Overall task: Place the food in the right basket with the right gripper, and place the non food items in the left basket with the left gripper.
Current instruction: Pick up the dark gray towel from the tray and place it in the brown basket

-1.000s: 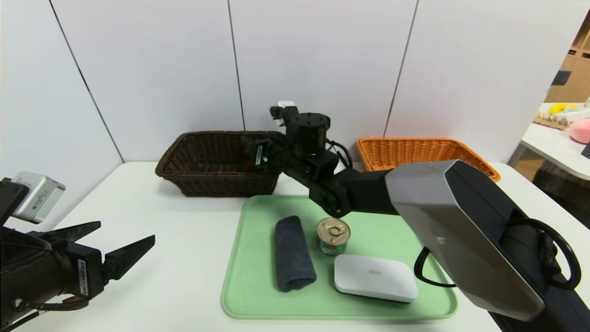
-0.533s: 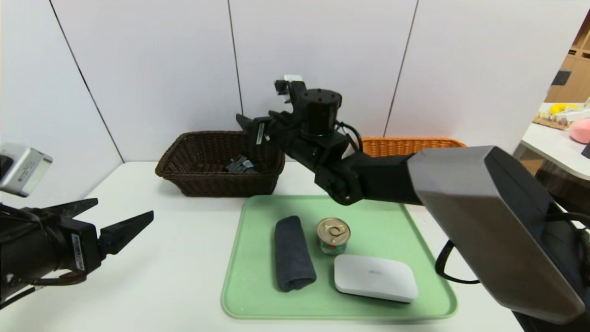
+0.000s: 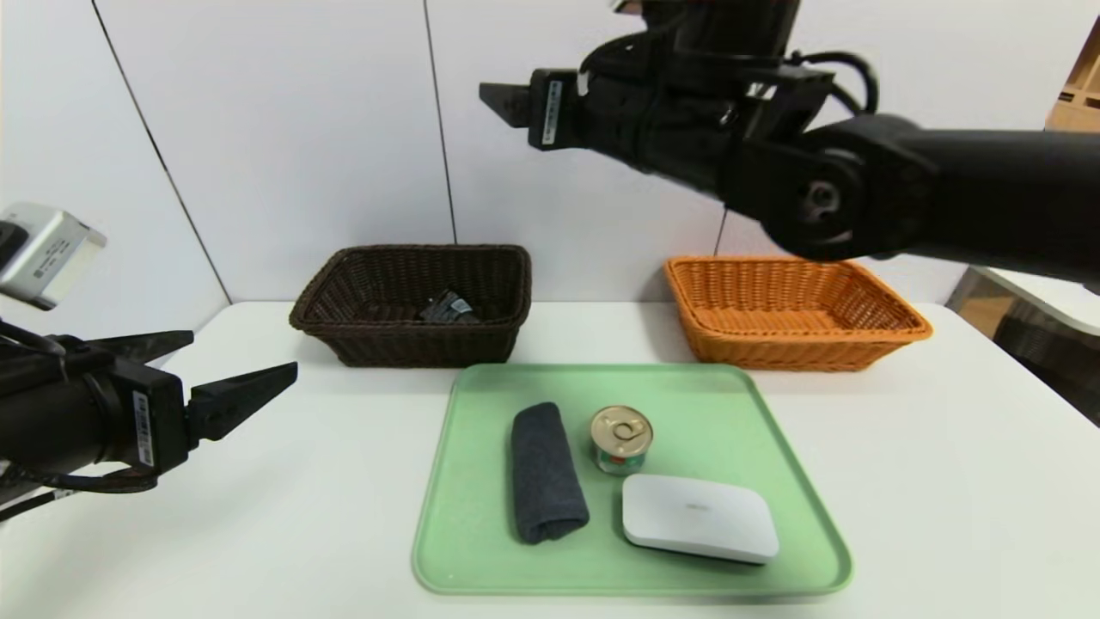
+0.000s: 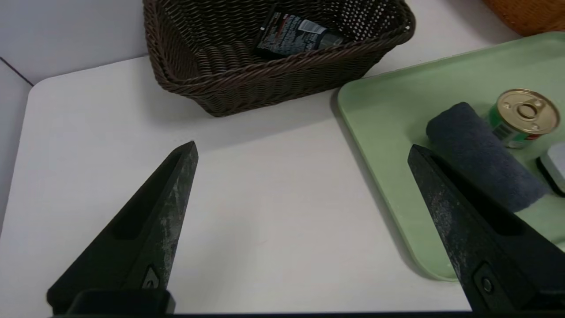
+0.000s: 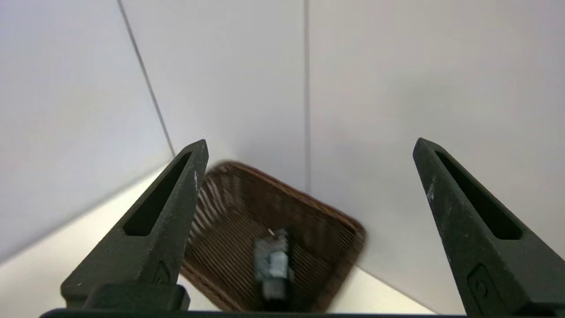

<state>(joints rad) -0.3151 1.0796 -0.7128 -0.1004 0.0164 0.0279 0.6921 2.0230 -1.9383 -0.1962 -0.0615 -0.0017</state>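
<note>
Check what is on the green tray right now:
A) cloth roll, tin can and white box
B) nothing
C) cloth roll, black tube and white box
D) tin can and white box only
A: the head view shows the rolled grey cloth, the tin can and the flat white box all on the green tray, while the black tube lies in the dark brown basket.

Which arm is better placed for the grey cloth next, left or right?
Left, probably. The left hand hangs open, well above the table left of the tray, facing the bare table and the dark basket. The right hand is open, high above the dark basket.
</note>
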